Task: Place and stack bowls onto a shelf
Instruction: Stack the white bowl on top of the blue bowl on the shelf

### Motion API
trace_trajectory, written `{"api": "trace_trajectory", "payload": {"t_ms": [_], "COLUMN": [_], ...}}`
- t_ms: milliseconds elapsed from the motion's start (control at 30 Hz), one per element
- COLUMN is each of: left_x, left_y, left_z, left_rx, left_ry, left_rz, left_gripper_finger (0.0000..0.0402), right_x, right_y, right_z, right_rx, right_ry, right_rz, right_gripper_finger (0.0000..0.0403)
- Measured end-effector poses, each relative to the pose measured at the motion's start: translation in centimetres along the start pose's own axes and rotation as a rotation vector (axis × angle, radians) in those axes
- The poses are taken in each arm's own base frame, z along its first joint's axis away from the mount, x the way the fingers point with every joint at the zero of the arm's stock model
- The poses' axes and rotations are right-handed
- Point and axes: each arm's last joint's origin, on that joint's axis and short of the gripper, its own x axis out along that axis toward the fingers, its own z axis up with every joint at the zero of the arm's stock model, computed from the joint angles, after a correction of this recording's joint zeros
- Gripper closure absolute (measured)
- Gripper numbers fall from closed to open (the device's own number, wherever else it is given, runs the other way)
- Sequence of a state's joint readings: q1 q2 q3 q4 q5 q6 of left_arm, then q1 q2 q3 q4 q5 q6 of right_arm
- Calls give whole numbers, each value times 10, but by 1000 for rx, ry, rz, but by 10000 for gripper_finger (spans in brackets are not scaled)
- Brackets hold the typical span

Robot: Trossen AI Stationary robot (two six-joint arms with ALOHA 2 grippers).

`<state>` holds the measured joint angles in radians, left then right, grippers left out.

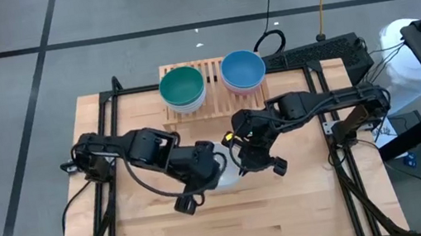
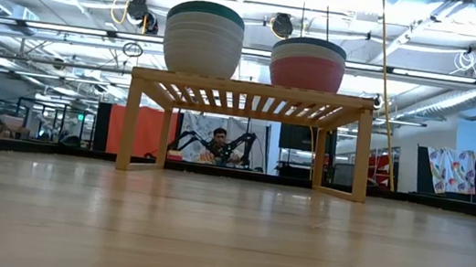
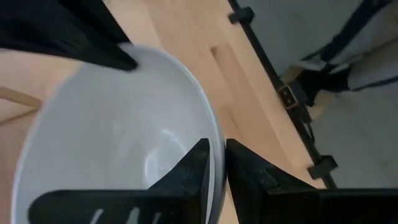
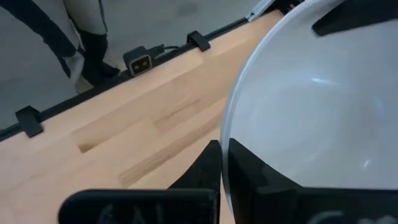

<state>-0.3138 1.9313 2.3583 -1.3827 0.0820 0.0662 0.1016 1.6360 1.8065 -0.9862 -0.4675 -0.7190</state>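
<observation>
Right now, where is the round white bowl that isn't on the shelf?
In the high view, the white bowl is held in the air over mid-table between the left gripper and right gripper.

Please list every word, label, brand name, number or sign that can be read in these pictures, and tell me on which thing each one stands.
None: no text can be read in any view.
Bowls, shelf, table: no print or label visible.
White marks on the left pincer base: cut off at the picture's edge, not readable.
Patterned cloth in the room behind: shapes only, too small to read.
</observation>
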Motion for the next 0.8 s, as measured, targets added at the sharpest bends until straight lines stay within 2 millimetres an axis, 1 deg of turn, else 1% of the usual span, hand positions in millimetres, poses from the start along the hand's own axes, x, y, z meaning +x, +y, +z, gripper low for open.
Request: {"api": "trace_trajectory", "payload": {"t_ms": [233, 533, 667, 733, 800], "left_x": [-10, -39, -43, -45, -47], "left_y": [1, 2, 2, 2, 1], "left_z": [-1, 0, -1, -1, -2], "left_rx": [-12, -2, -7, -7, -5], "left_ry": [-26, -144, -151, -159, -160], "left_rz": [54, 128, 144, 145, 140], "left_gripper_finger": [347, 346, 346, 346, 346], "right_x": [-3, -4, -4, -4, -4], "right_y": [-3, -4, -3, -1, -3], "right_z": [-3, -3, -3, -6, -7], "right_rx": [9, 8, 10, 30, 27], "right_ry": [4, 4, 6, 37, 52], "right_rz": [-14, -13, -11, -3, -31], "right_gripper_finger": [402, 402, 402, 402, 402]}}
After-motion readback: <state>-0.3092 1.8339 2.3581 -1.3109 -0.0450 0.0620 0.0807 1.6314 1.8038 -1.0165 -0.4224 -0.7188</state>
